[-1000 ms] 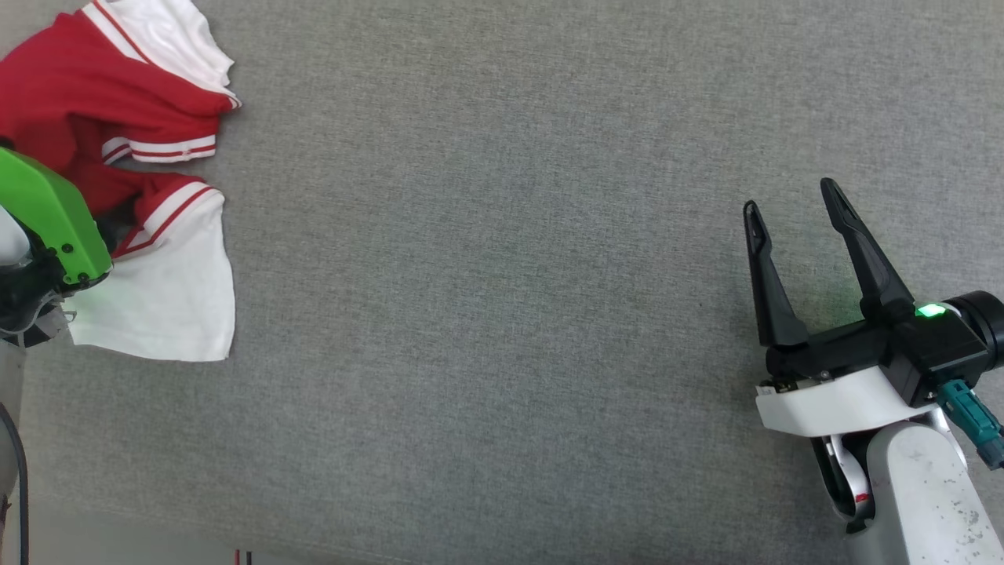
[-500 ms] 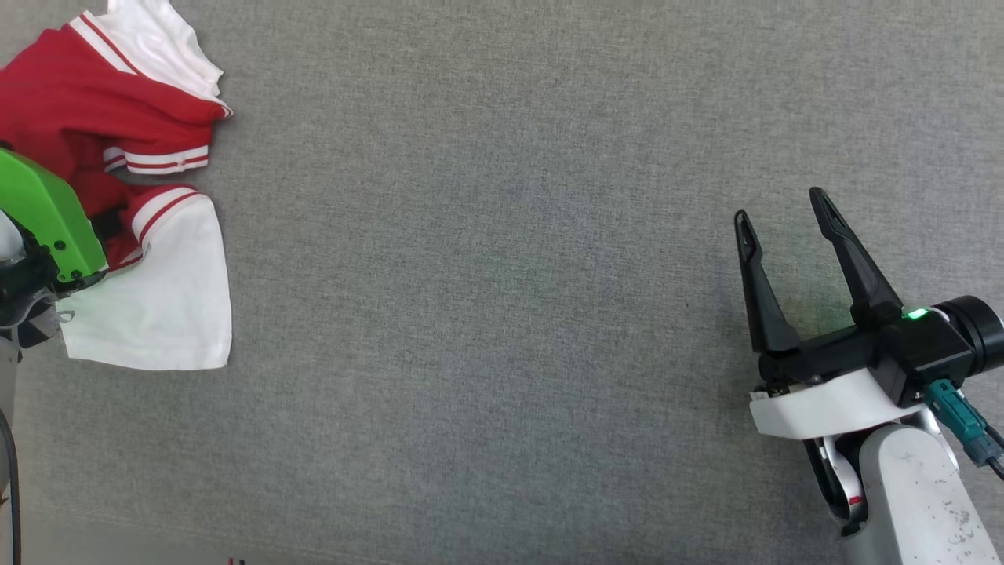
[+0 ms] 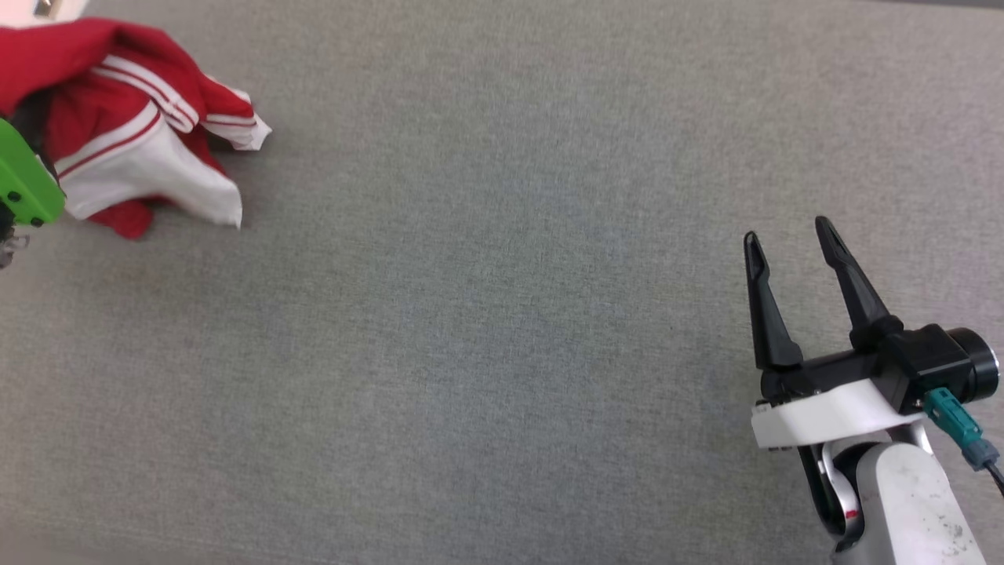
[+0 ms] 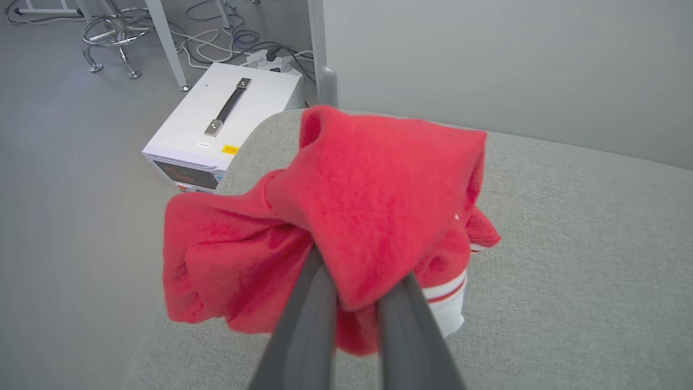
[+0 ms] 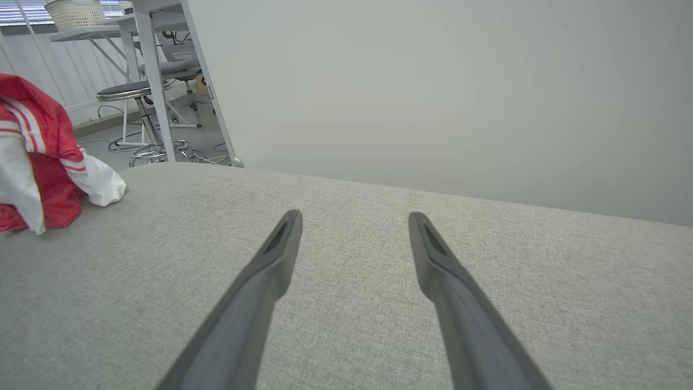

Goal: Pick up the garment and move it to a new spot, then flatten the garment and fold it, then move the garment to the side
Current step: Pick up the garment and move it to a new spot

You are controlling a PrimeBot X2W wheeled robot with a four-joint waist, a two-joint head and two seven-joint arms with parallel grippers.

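Surface (image 3: 502, 329): grey woven fabric, flat, spanning the head view from 9 o'clock to 3 o'clock. Its far edge lies along a plain pale wall panel (image 5: 433, 81), which fills the 12 o'clock to 3 o'clock sector of the right wrist view.

Floor (image 4: 65, 162): grey, lower than the surface, at 9 o'clock in the left wrist view. On it stand a white case (image 4: 227, 124) with a dark strap handle, near the rounded corner of the surface, and a stool (image 5: 141, 108) with a chrome ring base. Loose cables (image 4: 216, 38) lie at 12 o'clock beside the panel post.

Edges and clearance: the rounded corner and the left edge lie just beside the garment. From the centre of the head view out to 3 o'clock and down to 6 o'clock the fabric is bare.

Garment (image 3: 133, 157): red with white sleeves and striped trim, bunched at 10 o'clock in the head view. Its lower folds rest on the surface near the corner.

Right claw (image 3: 787, 229): at 4 o'clock in the head view, fingers spread wide, holding nothing, poised above bare fabric well apart from the garment.

Left claw (image 4: 360, 276): fingers drawn close together, pinching a bunch of red cloth that drapes over their tips. Its green cover (image 3: 23, 180) sits at 9 o'clock in the head view, against the garment.
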